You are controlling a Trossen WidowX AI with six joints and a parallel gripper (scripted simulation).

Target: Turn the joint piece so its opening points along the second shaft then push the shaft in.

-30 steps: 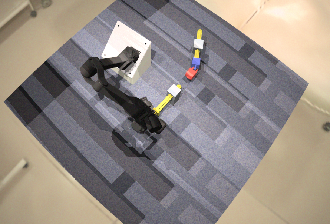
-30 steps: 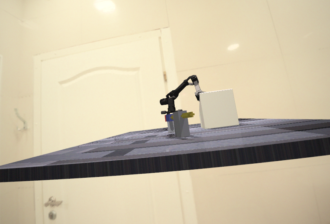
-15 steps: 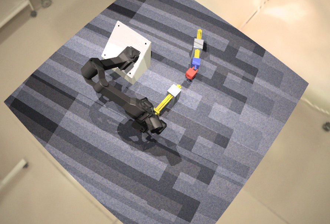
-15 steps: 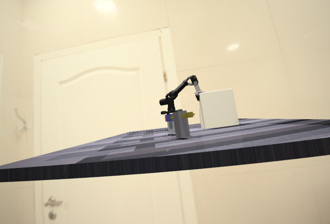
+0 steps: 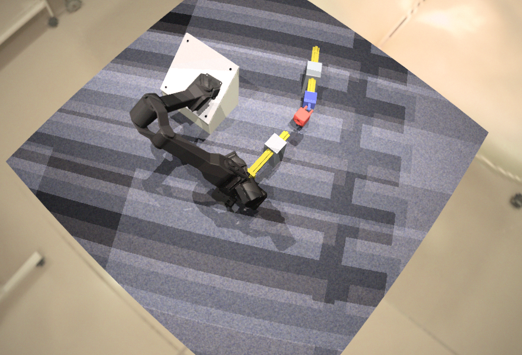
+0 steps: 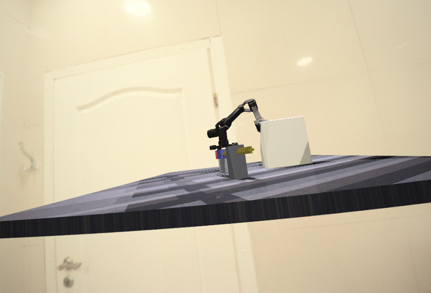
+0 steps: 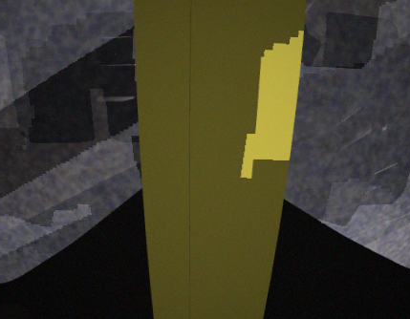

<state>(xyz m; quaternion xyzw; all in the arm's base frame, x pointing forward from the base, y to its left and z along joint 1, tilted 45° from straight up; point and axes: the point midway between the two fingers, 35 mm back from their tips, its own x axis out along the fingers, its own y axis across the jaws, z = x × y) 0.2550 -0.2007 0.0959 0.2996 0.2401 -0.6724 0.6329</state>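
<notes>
The red joint piece (image 5: 301, 117) (image 6: 216, 154) hangs on the blue fork (image 5: 310, 98) (image 6: 221, 154) of the first shaft (image 5: 311, 84) (image 6: 247, 150), which is fixed in the upper grey block (image 5: 314, 68) (image 6: 237, 164). Its opening faces lower left, roughly toward the second shaft; exact alignment cannot be told. The yellow second shaft (image 5: 261, 162) (image 7: 183, 95) runs through the second block (image 5: 275, 143). Its front end sticks out a little, with a gap before the red piece. My gripper (image 7: 201, 193) is shut on this shaft's rear part; its fingertips are hidden in the top and exterior views.
The white pedestal (image 5: 227, 98) (image 6: 283, 143) under the arm's base stands left of both blocks. The arm (image 5: 189, 150) (image 6: 235, 114) reaches from it over the rear end of the second shaft. The patterned table top (image 5: 168, 291) (image 6: 156, 195) carries everything.
</notes>
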